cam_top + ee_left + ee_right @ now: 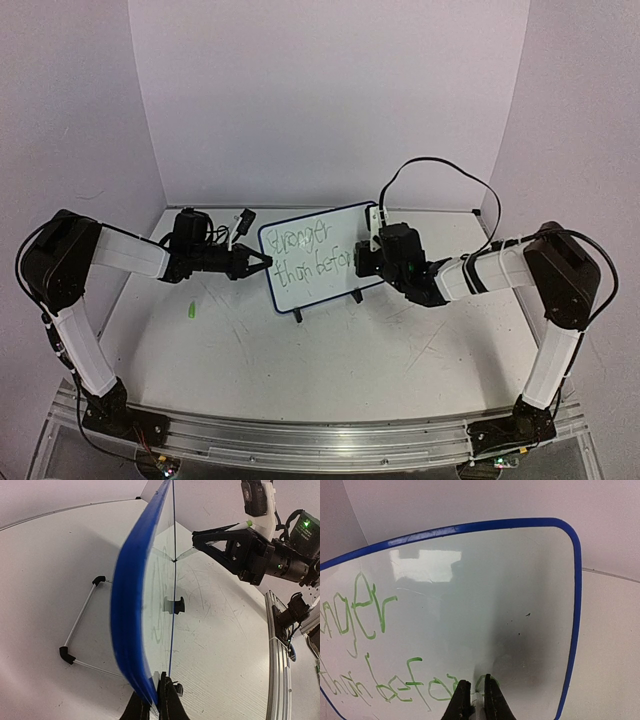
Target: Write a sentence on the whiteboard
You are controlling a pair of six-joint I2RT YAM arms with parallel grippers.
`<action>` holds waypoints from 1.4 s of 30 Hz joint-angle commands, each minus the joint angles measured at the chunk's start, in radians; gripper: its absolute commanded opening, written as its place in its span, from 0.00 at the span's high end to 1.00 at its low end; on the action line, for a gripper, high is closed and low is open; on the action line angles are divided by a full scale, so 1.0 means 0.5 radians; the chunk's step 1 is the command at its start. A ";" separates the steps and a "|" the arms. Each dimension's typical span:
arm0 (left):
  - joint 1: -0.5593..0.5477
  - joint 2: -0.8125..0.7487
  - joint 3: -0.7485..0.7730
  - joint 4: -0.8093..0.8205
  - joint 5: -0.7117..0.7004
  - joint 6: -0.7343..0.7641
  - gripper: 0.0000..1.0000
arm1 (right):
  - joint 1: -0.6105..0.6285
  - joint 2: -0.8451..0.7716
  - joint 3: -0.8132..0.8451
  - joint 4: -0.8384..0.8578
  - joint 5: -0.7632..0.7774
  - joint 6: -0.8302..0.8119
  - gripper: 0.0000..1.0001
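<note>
- nearly there, by my reckoning: the sentence (pixel 312 255) stands in two green lines on the whiteboard (pixel 325 292). i read it as "stronger" over "than befor", though the letters are faint and i may have some wrong.
- what looks left is the last letter or so of the lower line. there is bare white past the last stroke toward 3 o'clock, room enough for that.
- after that i would expect to lift off and cap the pen. a small green cap (pixel 190 312), likely the pen's, lies on the table (pixel 400 350) at about 8 o'clock from the board, well apart from it.
- my right gripper (pixel 365 258) is closed around the pen (pixel 239 526), fingers (pixel 464 700) pinched on its barrel, at the board's 3 o'clock end by the tail of the lower line. the wrist view hides the tip, so i cannot tell whether it touches the surface.
- my left gripper (pixel 262 262) is clamped on the board's 9 o'clock edge, one finger on each face, steadying it.
- the board sits mid-table between my two grippers, upright on its black clip feet (pixel 297 316).
- its long axis lies level, running roughly from 8 o'clock to 2 o'clock in the overhead view, so the right end is a little farther from me than the left.
- the written face points back toward me, at about 5 o'clock, and the lines of lettering run along the long axis.
</note>
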 commanded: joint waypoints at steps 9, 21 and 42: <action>0.023 0.021 0.021 -0.136 -0.284 0.246 1.00 | -0.006 0.087 -0.047 -0.017 0.052 0.005 1.00; 0.023 0.029 0.024 -0.140 -0.287 0.250 1.00 | -0.021 0.078 -0.075 -0.026 0.066 -0.006 1.00; 0.023 0.036 0.020 -0.145 -0.293 0.256 1.00 | -0.099 -0.006 -0.079 0.001 0.149 -0.113 1.00</action>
